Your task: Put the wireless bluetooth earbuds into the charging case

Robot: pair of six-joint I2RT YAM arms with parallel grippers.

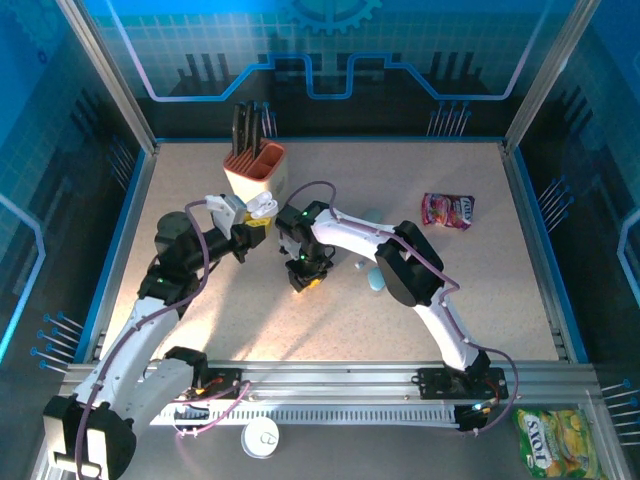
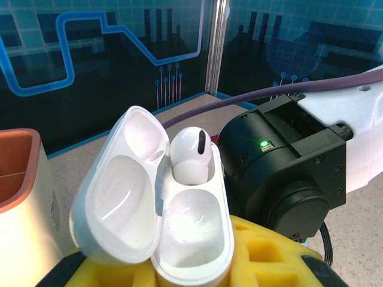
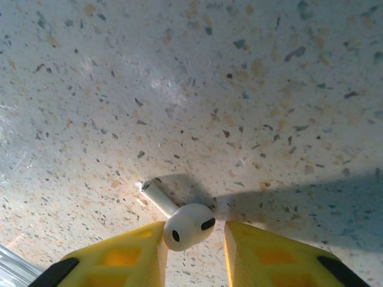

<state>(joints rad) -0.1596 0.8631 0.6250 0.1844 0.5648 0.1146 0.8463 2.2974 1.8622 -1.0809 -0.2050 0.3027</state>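
The white charging case (image 2: 194, 230) stands with its lid swung open to the left, and my left gripper (image 2: 191, 266) is shut on its base with yellow pads (image 2: 269, 251). One white earbud (image 2: 191, 156) sits in the case's far socket; the near socket is bare. From above, the case (image 1: 262, 205) hangs over the table beside the holder. My right gripper (image 3: 194, 251) is down at the speckled table, open, its yellow fingers either side of a loose earbud (image 3: 188, 226). The left finger touches the bud and a small gap shows at the right finger. The right gripper (image 1: 305, 280) is just right of the case.
A cream and orange holder (image 1: 256, 160) with black utensils stands at the back. A pink snack packet (image 1: 448, 210) lies at the right, a pale blue object (image 1: 375, 278) by the right arm. The right arm's black joint (image 2: 281, 173) is close behind the case.
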